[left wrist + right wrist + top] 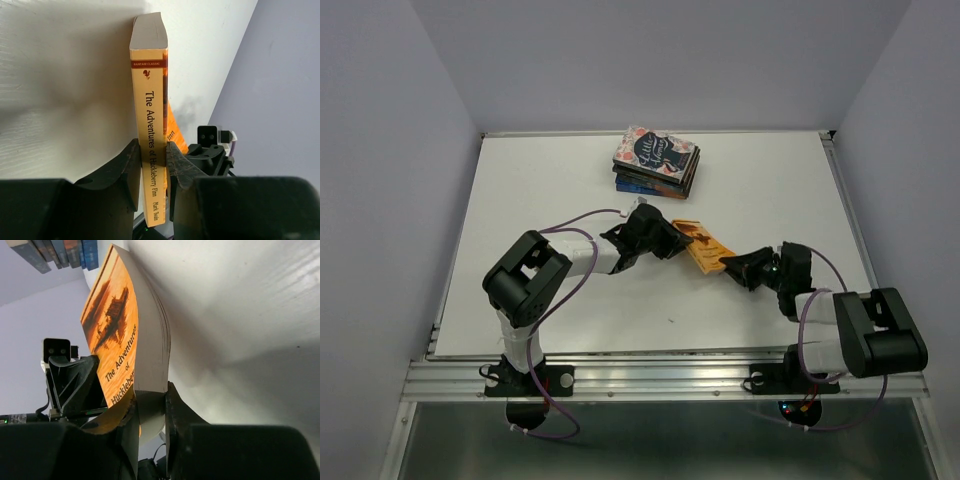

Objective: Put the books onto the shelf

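Note:
An orange paperback, "The Adventures of Huckleberry Finn" (pixel 703 246), is held between both arms over the middle of the white table. My left gripper (pixel 670 240) is shut on its spine end (pixel 150 100), with a finger pressed on each cover. From the other side, my right gripper (pixel 728 265) is shut on the page edge (pixel 150 365), and the orange cover (pixel 112 325) bows outward. The other books (pixel 656 160) lie in a flat stack at the back of the table, a floral cover on top. The shelf is out of view.
The white table (pixel 540 290) is bounded by grey walls on three sides and a metal rail (pixel 660 378) at the near edge. The stack's spines (pixel 55 250) show at the top left of the right wrist view.

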`<state>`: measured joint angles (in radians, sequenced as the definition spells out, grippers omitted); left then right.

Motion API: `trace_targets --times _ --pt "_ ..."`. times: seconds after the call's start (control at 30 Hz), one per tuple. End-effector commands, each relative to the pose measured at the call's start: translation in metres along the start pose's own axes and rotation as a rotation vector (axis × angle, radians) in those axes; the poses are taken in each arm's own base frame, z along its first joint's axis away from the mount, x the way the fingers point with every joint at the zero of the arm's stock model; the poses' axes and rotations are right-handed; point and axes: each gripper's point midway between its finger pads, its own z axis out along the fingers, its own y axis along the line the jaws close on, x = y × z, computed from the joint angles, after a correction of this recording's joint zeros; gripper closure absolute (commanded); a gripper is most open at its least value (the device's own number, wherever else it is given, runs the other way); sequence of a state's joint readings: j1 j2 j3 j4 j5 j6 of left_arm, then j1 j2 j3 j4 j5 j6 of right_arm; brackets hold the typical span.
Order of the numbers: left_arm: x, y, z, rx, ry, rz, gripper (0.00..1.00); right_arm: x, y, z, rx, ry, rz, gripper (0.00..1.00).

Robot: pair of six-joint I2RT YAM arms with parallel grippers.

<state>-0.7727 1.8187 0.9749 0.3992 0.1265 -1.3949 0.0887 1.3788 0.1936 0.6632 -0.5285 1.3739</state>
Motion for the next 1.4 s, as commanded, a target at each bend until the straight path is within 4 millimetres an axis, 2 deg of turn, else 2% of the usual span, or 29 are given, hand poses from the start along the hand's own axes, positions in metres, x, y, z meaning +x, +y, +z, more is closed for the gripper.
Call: trace_targets --times 0.0,0.03,0.1,0.13,0.17,0.3,0.33,0.37,0.47,0.5,0.53,0.57,0.63,0.67,0.7,0.73,0.8,0.83,0.9,0.93,0.97,1.03,1.07,1.17,1.2,1.27,1.3,1.33,1.37 --pt "0.009 -0.057 -0.021 0.174 0.037 0.042 1.0 -0.004 0.029 -0.004 -0.052 -0.035 -0.131 0.89" --pt "0.011 -0.059 -0.021 0.179 0.051 0.062 0.97 -0.009 0.034 -0.006 -0.063 -0.067 -0.146 0.98" --pt "0.014 -0.056 -0.019 0.164 0.062 0.135 0.86 -0.013 0.046 -0.009 -0.099 -0.101 -0.176 0.99" --pt "0.017 -0.054 -0.02 0.148 0.08 0.161 0.65 -0.016 0.063 -0.012 -0.147 -0.122 -0.253 0.99" --pt "0.018 -0.052 -0.02 0.145 0.088 0.19 0.56 -0.017 0.072 -0.014 -0.163 -0.133 -0.292 0.99" --pt "0.02 -0.045 -0.028 0.117 0.104 0.297 0.34 -0.025 0.112 -0.025 -0.237 -0.2 -0.466 0.99" --pt "0.016 -0.05 -0.035 0.132 0.084 0.337 0.08 -0.028 0.126 -0.031 -0.251 -0.231 -0.531 0.99" --pt "0.012 -0.049 -0.038 0.119 0.068 0.342 0.01 -0.029 0.133 -0.033 -0.257 -0.244 -0.561 0.99" --pt "-0.004 -0.061 -0.055 0.132 -0.006 0.386 0.01 -0.034 0.149 -0.041 -0.259 -0.29 -0.663 0.99" --pt "-0.012 -0.066 -0.061 0.142 -0.033 0.398 0.01 -0.035 0.165 -0.047 -0.283 -0.313 -0.699 0.99" --pt "-0.02 -0.071 -0.072 0.139 -0.067 0.404 0.01 -0.037 0.171 -0.049 -0.287 -0.328 -0.762 0.99" --pt "-0.027 -0.071 -0.077 0.135 -0.09 0.425 0.01 -0.038 0.187 -0.051 -0.305 -0.337 -0.808 0.99" --pt "-0.049 -0.069 -0.096 0.111 -0.164 0.424 0.01 -0.038 0.195 -0.048 -0.298 -0.32 -0.907 0.99" --pt "-0.056 -0.067 -0.103 0.106 -0.189 0.443 0.01 -0.043 0.211 -0.044 -0.298 -0.319 -0.94 0.99" --pt "-0.064 -0.066 -0.111 0.103 -0.216 0.442 0.01 -0.043 0.208 -0.044 -0.29 -0.314 -0.958 0.99" --pt "-0.08 -0.061 -0.128 0.092 -0.271 0.433 0.01 -0.042 0.221 -0.036 -0.31 -0.278 -1.042 0.99" --pt "-0.094 -0.061 -0.147 0.097 -0.338 0.456 0.01 -0.042 0.235 -0.026 -0.334 -0.238 -1.113 0.99" --pt "-0.113 -0.058 -0.167 0.065 -0.431 0.463 0.01 -0.036 0.247 -0.014 -0.385 -0.147 -1.214 0.99" --pt "-0.126 -0.058 -0.185 0.046 -0.504 0.508 0.01 -0.039 0.262 0.0 -0.423 -0.105 -1.262 0.99" --pt "-0.137 -0.048 -0.195 -0.022 -0.561 0.509 0.01 -0.038 0.268 0.006 -0.449 -0.07 -1.286 0.99" --pt "-0.145 -0.055 -0.211 -0.01 -0.609 0.519 0.01 -0.041 0.277 0.022 -0.483 -0.021 -1.344 0.99" --pt "-0.157 -0.043 -0.227 -0.08 -0.664 0.521 0.01 -0.044 0.285 0.039 -0.501 0.013 -1.36 0.99" --pt "-0.163 -0.045 -0.239 -0.081 -0.698 0.525 0.01 -0.048 0.291 0.053 -0.532 0.057 -1.394 0.99" --pt "-0.174 -0.042 -0.254 -0.101 -0.744 0.513 0.01 -0.051 0.299 0.078 -0.549 0.083 -1.408 0.99" --pt "-0.18 -0.038 -0.258 -0.119 -0.755 0.5 0.01 -0.061 0.301 0.093 -0.538 0.074 -1.4 0.99" --pt "-0.186 -0.036 -0.259 -0.123 -0.758 0.486 0.01 -0.059 0.302 0.11 -0.547 0.091 -1.395 0.99" --pt "-0.188 -0.035 -0.259 -0.126 -0.757 0.482 0.01 -0.062 0.312 0.114 -0.559 0.078 -1.396 0.99" --pt "-0.193 -0.032 -0.259 -0.133 -0.756 0.469 0.01 -0.063 0.301 0.131 -0.543 0.109 -1.355 0.99" --pt "-0.194 -0.031 -0.257 -0.13 -0.747 0.466 0.01 -0.065 0.3 0.137 -0.543 0.116 -1.342 0.99"
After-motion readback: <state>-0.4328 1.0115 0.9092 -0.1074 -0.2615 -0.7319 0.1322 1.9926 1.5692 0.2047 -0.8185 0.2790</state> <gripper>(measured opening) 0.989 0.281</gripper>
